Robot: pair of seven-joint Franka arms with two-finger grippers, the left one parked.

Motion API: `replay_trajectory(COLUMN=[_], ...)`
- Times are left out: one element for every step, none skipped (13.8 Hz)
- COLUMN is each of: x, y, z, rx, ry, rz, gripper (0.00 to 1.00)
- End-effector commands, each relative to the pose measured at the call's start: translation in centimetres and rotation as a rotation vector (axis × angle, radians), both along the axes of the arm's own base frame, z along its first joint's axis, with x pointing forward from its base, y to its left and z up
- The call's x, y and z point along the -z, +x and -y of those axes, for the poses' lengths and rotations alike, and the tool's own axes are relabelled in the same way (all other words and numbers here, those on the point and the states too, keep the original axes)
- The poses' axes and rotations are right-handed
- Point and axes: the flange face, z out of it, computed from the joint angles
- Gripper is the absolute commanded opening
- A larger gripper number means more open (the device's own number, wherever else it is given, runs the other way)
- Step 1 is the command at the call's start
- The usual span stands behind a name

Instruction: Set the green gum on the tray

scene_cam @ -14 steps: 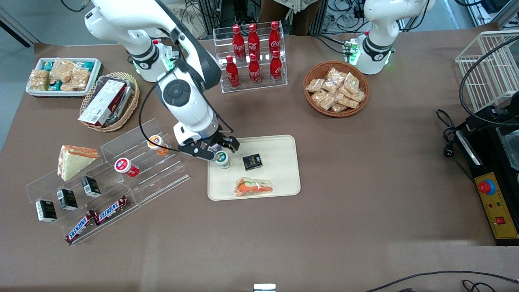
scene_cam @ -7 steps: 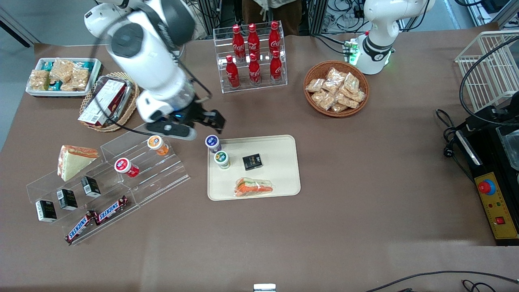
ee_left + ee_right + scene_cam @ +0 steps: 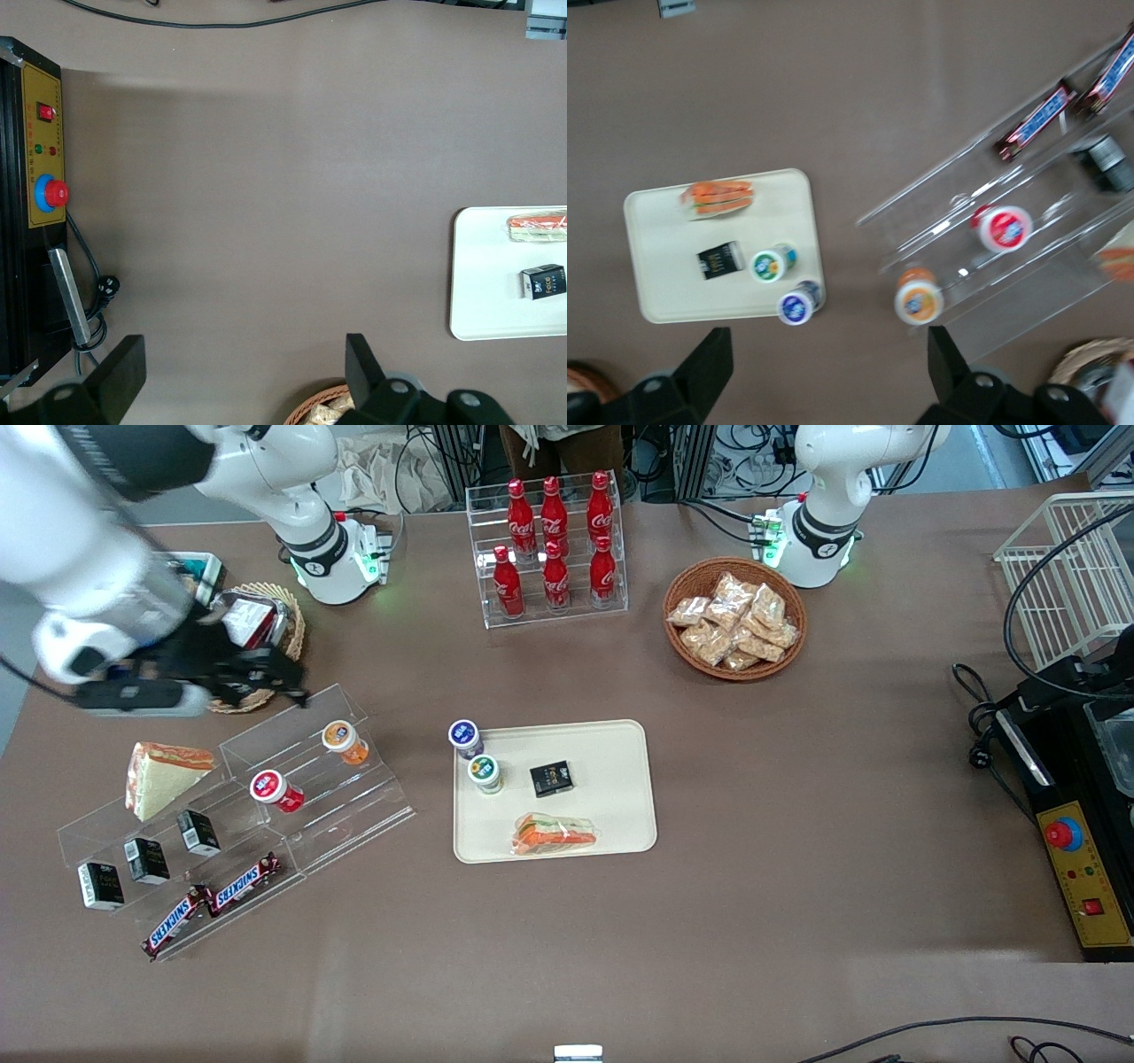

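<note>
The green gum stands upright on the cream tray, near the tray edge that faces the working arm's end. In the right wrist view the gum stands on the tray beside a black box. My right gripper is open and empty. It hangs high over the acrylic shelf, well away from the tray toward the working arm's end. In the wrist view the gripper has its fingers wide apart with nothing between them. The tray's edge also shows in the left wrist view.
A purple-lidded bottle stands at the tray's corner beside the gum. A black box and a sandwich lie on the tray. An acrylic shelf holds an orange-lidded bottle, a red-lidded bottle and Snickers bars.
My gripper has left the gum standing on the tray. It has risen and swung away toward the working arm's end, past the acrylic shelf. The gum has not moved.
</note>
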Motion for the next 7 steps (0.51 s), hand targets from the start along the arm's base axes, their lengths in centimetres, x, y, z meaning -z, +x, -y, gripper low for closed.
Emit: replay_trajectory(x=[-0.5, -0.6, -0.8, -1.0, -1.3, -1.5, -1.4], y=[0.2, 0.2, 0.2, 0.2, 0.4, 0.5, 0.4], z=[5.3, 6.6, 8.1, 9.2, 9.7, 9.8, 9.8], rx=[-0.087, -0.097, -0.082, -0.064, -0.056, -0.054, -0.055], ry=[-0.069, -0.093, -0.11, -0.109, -0.114, -0.12, -0.124], rz=[0.027, 0.03, 0.025, 0.019, 0.023, 0.026, 0.014], gripper=[0.98, 0.98, 0.98, 0.98, 0.98, 0.98, 0.98])
